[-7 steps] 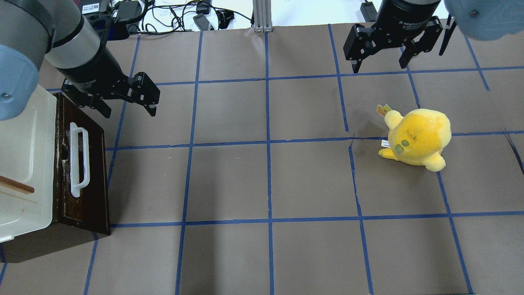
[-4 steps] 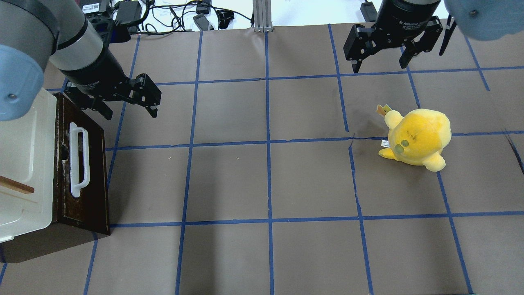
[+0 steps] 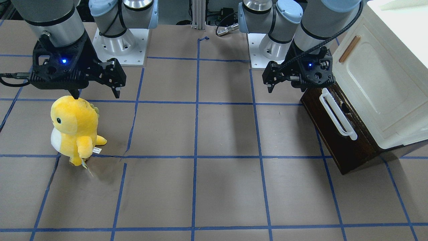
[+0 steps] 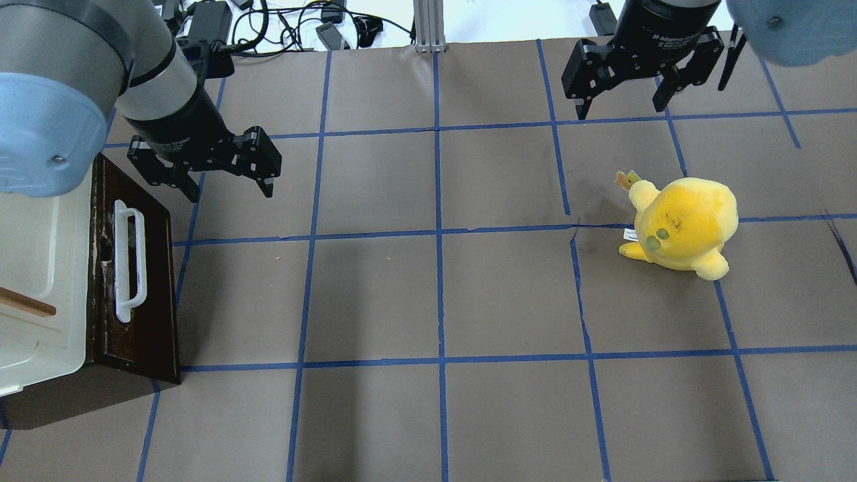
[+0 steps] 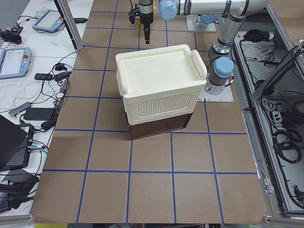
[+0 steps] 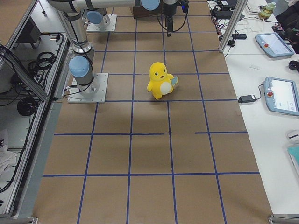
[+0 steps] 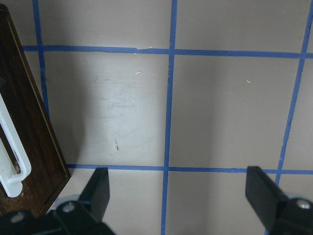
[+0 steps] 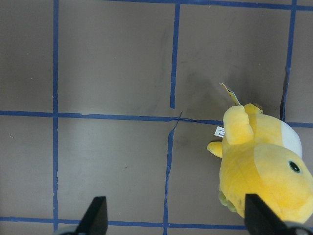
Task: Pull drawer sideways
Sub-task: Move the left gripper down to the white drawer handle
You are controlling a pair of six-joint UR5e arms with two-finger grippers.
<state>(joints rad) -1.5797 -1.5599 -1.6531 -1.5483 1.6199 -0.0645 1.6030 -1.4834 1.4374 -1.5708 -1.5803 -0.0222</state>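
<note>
The left claw (image 4: 231, 194), upper left, is wide open and empty. If it came in crooked, it could miss the handle (image 4: 124, 309) of the drawer (image 4: 152, 328).

One camera looks down from behind the robot (image 3: 123, 36), another faces it across the table (image 4: 435, 301); both take in the drawer (image 4: 157, 301) and the yellow toy (image 4: 683, 227). Two distant ones look along the table from its ends, and two wrist cameras stare down close, one at each.
</note>
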